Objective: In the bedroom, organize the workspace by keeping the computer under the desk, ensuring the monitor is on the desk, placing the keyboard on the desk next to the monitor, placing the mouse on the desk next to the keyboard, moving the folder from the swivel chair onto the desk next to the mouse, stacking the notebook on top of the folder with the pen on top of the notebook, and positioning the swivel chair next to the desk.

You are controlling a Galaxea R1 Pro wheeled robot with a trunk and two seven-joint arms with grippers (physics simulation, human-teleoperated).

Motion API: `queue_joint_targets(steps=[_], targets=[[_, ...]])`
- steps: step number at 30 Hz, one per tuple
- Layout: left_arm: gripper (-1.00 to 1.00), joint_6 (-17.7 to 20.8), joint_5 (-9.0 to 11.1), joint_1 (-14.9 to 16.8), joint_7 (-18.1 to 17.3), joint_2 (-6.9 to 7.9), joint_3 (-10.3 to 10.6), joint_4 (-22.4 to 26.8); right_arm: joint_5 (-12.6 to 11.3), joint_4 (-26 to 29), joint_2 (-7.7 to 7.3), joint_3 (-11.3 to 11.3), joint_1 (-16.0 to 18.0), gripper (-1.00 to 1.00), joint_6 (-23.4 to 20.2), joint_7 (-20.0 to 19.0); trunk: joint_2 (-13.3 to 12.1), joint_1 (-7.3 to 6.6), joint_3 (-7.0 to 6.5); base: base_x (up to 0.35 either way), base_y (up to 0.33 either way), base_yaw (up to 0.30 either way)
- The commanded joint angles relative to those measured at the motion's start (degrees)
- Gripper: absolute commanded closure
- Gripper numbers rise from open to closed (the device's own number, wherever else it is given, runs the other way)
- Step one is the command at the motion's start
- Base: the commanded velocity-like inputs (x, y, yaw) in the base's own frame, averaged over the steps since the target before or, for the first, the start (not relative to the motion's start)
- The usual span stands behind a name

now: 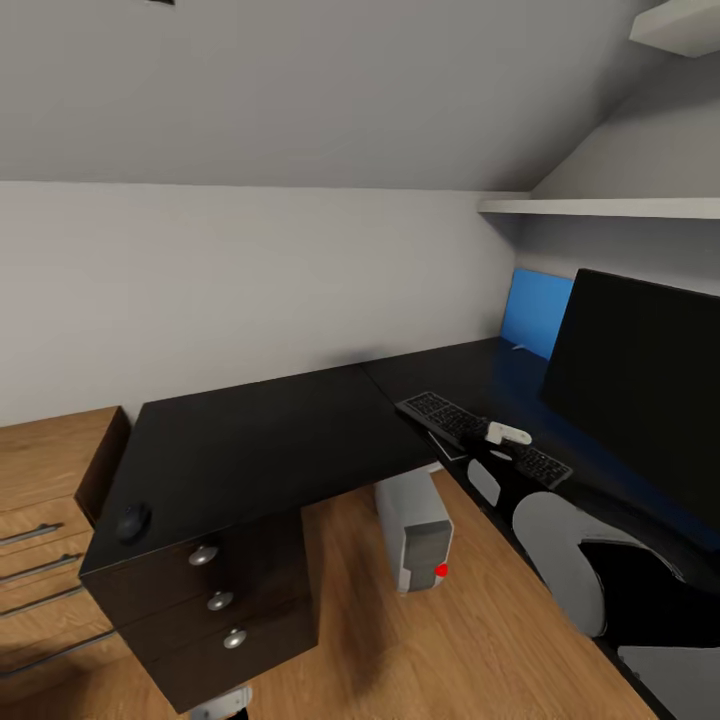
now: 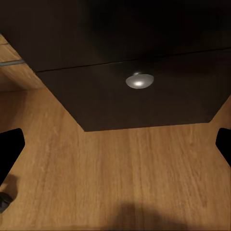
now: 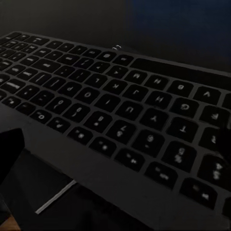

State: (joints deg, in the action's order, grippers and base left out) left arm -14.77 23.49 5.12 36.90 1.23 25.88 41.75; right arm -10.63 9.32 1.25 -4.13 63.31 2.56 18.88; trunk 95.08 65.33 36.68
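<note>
The black L-shaped desk [image 1: 270,440] fills the middle of the head view. The monitor [image 1: 640,370] stands on its right wing. In front of the monitor the black keyboard [image 1: 455,420] lies slanted near the desk's inner edge. My right gripper [image 1: 497,445] hovers open just over the keyboard [image 3: 120,106]. A thin dark sheet with a white edge [image 3: 55,197], perhaps the notebook, lies under the keyboard. The mouse [image 1: 131,522] sits on the desk's left corner. The computer [image 1: 418,540] stands on the floor under the desk. My left gripper [image 2: 115,149] is open, low before a drawer knob [image 2: 139,80]. Folder, pen and swivel chair are out of view.
A light-wood drawer unit [image 1: 45,500] stands against the desk's left end. The desk's dark drawers [image 1: 215,600] carry three silver knobs. A blue panel [image 1: 535,310] backs the right wing, with a white shelf [image 1: 600,207] above it. Wooden floor [image 1: 420,650] lies open between the drawers and my right arm.
</note>
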Motion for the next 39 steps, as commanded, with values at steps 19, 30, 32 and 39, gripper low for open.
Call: queue_joint_targets(steps=[19, 30, 32, 39], targets=[[-1.00, -0.3, 0.6, 0.1, 0.5, 0.09, 0.5, -0.1, 4.7, -0.2, 2.62, -0.4, -1.0, -1.00, 5.6, 6.8, 0.0, -0.01, 0.05, -0.007, 0.006, 0.000], [-1.00, -0.3, 0.6, 0.1, 0.5, 0.09, 0.6, -0.4, 4.8, -0.1, 2.65, -0.4, -1.1, -1.00, 5.6, 6.8, 0.0, -0.01, 0.05, 0.112, 0.036, 0.000], [-1.00, -0.3, 0.6, 0.1, 0.5, 0.09, 0.6, -0.4, 4.8, -0.1, 2.63, -0.4, -1.1, -1.00, 5.6, 6.7, 0.0, -0.01, 0.05, 0.018, 0.004, 0.000], [-1.00, -0.3, 0.7, 0.1, 0.5, 0.01, 0.6, -0.4, 4.8, -0.1, 2.64, -0.4, -1.1, -1.00, 5.6, 6.7, 0.0, -0.01, 0.05, 0.004, 0.001, -0.024]])
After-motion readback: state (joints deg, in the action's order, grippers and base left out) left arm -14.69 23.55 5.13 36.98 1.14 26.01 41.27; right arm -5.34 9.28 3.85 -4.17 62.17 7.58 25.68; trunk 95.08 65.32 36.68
